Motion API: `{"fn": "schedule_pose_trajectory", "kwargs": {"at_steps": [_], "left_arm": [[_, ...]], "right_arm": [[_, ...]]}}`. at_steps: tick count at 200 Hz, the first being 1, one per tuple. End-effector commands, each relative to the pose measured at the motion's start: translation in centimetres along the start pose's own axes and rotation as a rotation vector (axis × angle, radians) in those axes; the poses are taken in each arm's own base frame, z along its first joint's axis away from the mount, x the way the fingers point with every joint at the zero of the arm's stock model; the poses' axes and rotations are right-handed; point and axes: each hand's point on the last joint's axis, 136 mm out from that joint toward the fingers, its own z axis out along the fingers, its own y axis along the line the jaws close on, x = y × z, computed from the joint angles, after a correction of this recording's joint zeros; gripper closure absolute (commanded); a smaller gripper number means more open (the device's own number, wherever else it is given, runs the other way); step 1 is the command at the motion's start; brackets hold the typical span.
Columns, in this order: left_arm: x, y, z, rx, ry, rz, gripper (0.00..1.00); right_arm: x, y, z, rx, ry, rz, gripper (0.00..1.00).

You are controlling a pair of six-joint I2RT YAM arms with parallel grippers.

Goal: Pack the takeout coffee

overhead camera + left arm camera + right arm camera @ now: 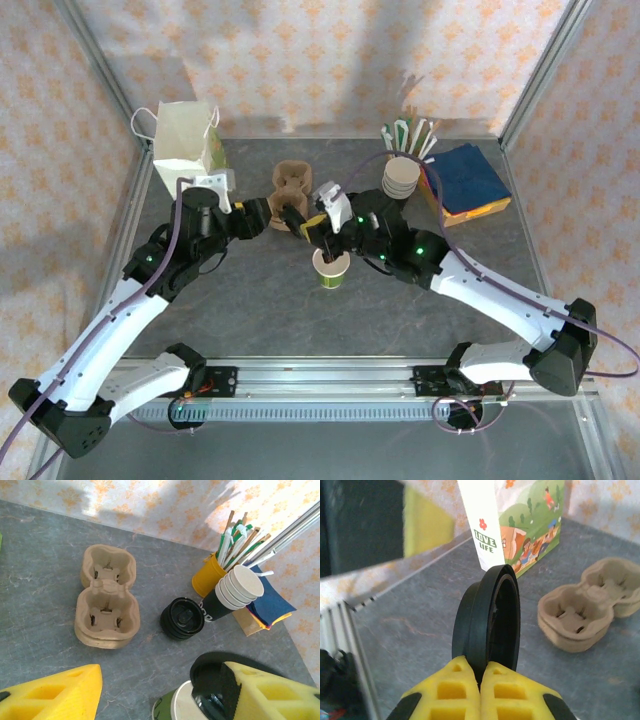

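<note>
Right gripper [482, 669] pinches the black lid [474, 622] on edge (fingers closed on its rim); left gripper [160, 676] stands wide, holding nothing. Cup [331, 268] stands upright mid-table, open-topped, near the carrier [291, 187].

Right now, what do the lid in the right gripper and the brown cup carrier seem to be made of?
Lid: probably plastic, black, smooth, faint sheen on its rim. Cup carrier: looks like moulded paper pulp, matte brown, rough surface, soft rounded edges.
</note>
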Motion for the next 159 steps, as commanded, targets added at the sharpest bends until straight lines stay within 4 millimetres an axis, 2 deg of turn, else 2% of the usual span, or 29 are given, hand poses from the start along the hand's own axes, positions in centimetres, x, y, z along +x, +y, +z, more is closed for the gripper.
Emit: {"fn": "schedule_pose_trajectory", "kwargs": {"at_steps": [1,28,38,42,74,92,124,159], "left_arm": [[-1.3,-0.1,-0.2,0.013,-0.079,0.003,0.34],[-0.2,0.3,0.5,0.02,-0.063,0.005,0.34],[0.2,0.4,0.8,0.021,-0.057,0.003,0.34],[0.3,0.4,0.8,0.022,-0.056,0.001,0.34],[1.2,0.8,1.4,0.023,-0.044,-0.006,0.33],[1.6,0.9,1.7,0.024,-0.037,-0.013,0.33],[2.3,1.2,2.2,0.02,-0.019,-0.022,0.33],[2.7,1.4,2.5,0.015,-0.009,-0.031,0.33]], "right_arm": [[0.0,-1.0,-0.4,-0.025,0.0,0.264,1.0],[-0.2,-2.6,-1.9,-0.017,-0.034,0.415,1.0],[0.3,-3.6,-1.9,0.008,-0.029,0.481,1.0],[-0.1,-3.7,-2.9,0.011,-0.054,0.505,1.0],[1.3,-6.2,-4.7,0.047,-0.051,0.715,1.0],[2.2,-6.4,-5.2,0.026,-0.041,0.791,1.0],[4.3,-6.0,-4.9,-0.019,0.005,0.879,1.0],[5.3,-5.8,-4.6,-0.047,0.011,0.925,1.0]]}}
